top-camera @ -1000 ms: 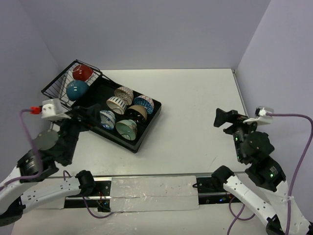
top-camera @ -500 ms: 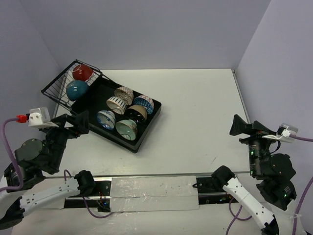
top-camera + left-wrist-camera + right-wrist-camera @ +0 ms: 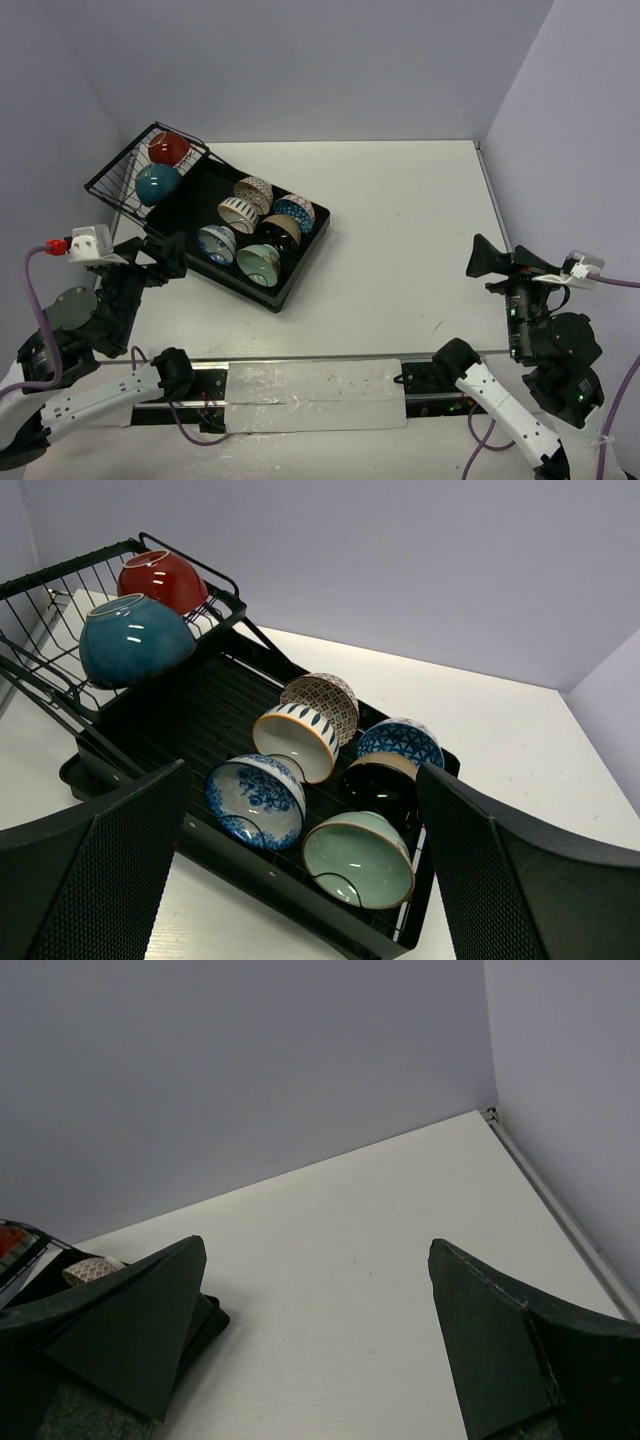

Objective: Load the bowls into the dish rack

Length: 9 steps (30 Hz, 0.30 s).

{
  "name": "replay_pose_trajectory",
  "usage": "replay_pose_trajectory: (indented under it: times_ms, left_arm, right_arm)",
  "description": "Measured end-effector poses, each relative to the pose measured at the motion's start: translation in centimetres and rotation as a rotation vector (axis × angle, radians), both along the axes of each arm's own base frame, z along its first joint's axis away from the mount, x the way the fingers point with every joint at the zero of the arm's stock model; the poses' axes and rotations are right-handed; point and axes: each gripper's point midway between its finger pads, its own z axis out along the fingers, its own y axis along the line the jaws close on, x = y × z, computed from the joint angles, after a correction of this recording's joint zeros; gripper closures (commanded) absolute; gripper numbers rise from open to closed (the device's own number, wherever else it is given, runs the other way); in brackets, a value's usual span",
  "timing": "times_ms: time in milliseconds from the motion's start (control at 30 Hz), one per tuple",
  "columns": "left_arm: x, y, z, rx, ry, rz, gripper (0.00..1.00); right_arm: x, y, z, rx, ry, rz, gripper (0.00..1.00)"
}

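Now that the left claw (image 3: pixel 165 258) and right claw (image 3: pixel 482 260) have drawn back toward the near counter (image 3: pixel 400 230) edge, both wide open and empty, all visible bowls (image 3: pixel 258 262) sit in the dish rack (image 3: pixel 303 265), so loading looks finished.

walls (image 3: pixel 300 70): plain lavender, three sides | table (image 3: pixel 400 220): white, matte | light: even, soft shadows

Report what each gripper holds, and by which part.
Nothing is held. The left gripper stands open and empty, short of the black ribbed plastic dish rack; the right gripper stands open and empty above the white table.
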Motion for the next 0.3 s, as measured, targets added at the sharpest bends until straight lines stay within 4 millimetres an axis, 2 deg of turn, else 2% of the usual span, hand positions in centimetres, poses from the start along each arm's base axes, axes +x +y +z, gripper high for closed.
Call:
replay_pose_trajectory:
  times_ms: [300]
  left_arm:
    - [0.02,-0.09,-0.28,-0.002,0.007,0.0,0.01]
  right_arm:
    - [0.51,0.75,0.35,-0.006,-0.007,0.024,0.0]
